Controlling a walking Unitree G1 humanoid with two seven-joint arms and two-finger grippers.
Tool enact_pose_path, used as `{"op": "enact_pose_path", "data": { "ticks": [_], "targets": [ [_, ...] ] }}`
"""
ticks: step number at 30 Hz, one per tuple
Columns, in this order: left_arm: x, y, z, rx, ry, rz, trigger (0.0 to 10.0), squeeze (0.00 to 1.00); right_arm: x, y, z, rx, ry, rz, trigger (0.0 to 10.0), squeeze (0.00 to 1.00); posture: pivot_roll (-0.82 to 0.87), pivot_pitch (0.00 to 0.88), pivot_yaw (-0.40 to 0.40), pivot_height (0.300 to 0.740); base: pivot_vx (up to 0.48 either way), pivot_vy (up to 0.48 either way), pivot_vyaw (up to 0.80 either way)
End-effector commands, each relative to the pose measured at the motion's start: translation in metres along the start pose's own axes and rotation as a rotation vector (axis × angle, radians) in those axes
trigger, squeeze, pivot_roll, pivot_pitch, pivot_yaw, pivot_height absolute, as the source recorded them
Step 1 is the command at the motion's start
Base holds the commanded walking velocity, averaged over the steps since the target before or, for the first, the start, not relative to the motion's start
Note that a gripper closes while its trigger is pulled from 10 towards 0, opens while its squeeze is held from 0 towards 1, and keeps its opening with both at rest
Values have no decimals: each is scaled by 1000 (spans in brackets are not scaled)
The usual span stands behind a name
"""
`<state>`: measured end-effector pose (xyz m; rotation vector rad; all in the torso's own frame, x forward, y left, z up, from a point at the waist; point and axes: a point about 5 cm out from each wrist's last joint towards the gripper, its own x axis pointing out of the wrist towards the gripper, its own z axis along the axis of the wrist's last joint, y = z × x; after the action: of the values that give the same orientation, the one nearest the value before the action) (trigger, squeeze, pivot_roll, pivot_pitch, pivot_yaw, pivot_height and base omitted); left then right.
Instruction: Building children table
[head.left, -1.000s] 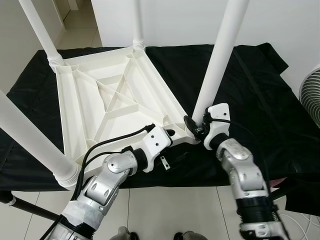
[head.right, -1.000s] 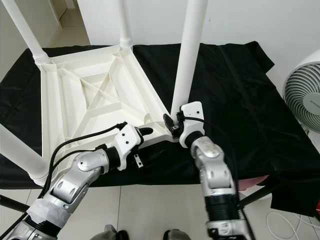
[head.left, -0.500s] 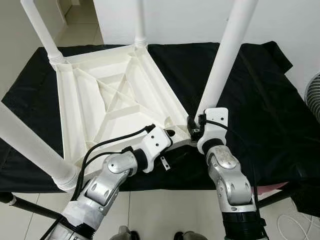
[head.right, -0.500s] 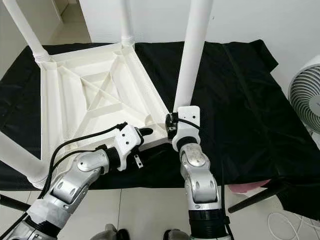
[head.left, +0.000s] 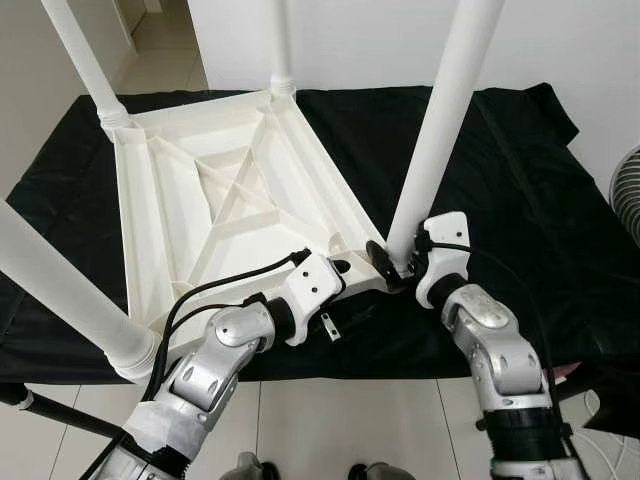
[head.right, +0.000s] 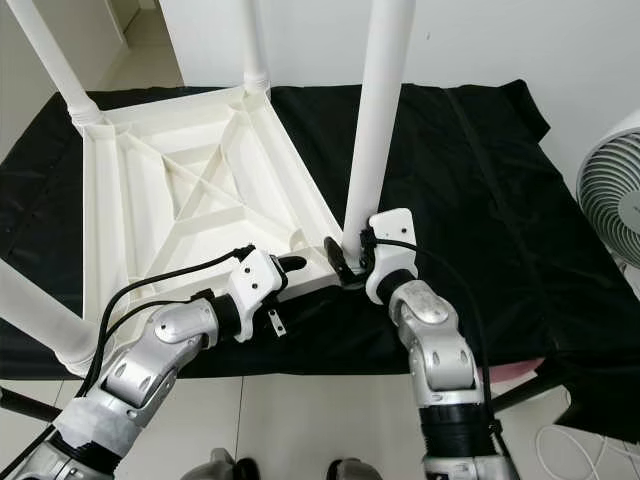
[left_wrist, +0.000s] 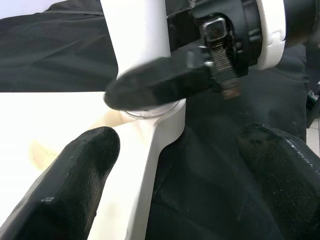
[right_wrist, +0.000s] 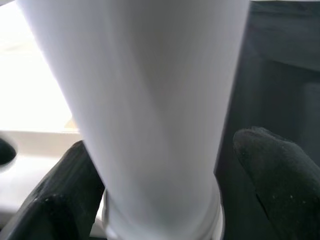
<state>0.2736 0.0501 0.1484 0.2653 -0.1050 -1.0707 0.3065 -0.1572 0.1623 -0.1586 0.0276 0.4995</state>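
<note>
The white children's table (head.left: 135, 200) lies upside down on a black cloth (head.left: 500, 170), its ribbed underside facing up and its legs standing upright. My right gripper (head.left: 393, 262) is at the base of the near right leg (head.left: 440, 120), open, one finger on each side of the leg (right_wrist: 150, 100). One of its black fingers (left_wrist: 160, 85) lies across the leg's socket. My left gripper (head.left: 335, 295) is open at the same near corner, one finger over the white rim and the other over the cloth.
Other legs rise at the far left (head.left: 85, 60), far middle (head.left: 280, 50) and near left (head.left: 60, 290). A white fan (head.right: 610, 190) stands at the right. The covered surface's front edge runs just under my forearms, with tiled floor below.
My right wrist has swung around the leg base to its right side, and the elbow has moved out to the right. The left arm has held still.
</note>
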Motion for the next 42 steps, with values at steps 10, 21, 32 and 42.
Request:
{"op": "enact_pose_path", "data": {
  "ticks": [10, 21, 32, 42],
  "targets": [
    [0, 4, 1, 16, 13, -17, 10000, 0, 24, -1, 6, -154, -51, 301, 10000, 0, -124, 85, 53, 740, 0, 0, 0],
    [-2, 6, 2, 21, 14, -9, 10000, 0, 30, -10, -8, -177, 15, 398, 0, 0, -109, 82, 51, 740, 0, 0, 0],
    [0, 4, 2, 17, 12, -17, 10000, 0, 27, -14, -12, -113, -9, 329, 10000, 0, -121, 86, 54, 740, 0, 0, 0],
    [1, 2, 1, 14, 12, -24, 10000, 0, 24, -10, -15, -48, -7, 118, 10000, 0, -126, 90, 48, 740, 0, 0, 0]
  ]
}}
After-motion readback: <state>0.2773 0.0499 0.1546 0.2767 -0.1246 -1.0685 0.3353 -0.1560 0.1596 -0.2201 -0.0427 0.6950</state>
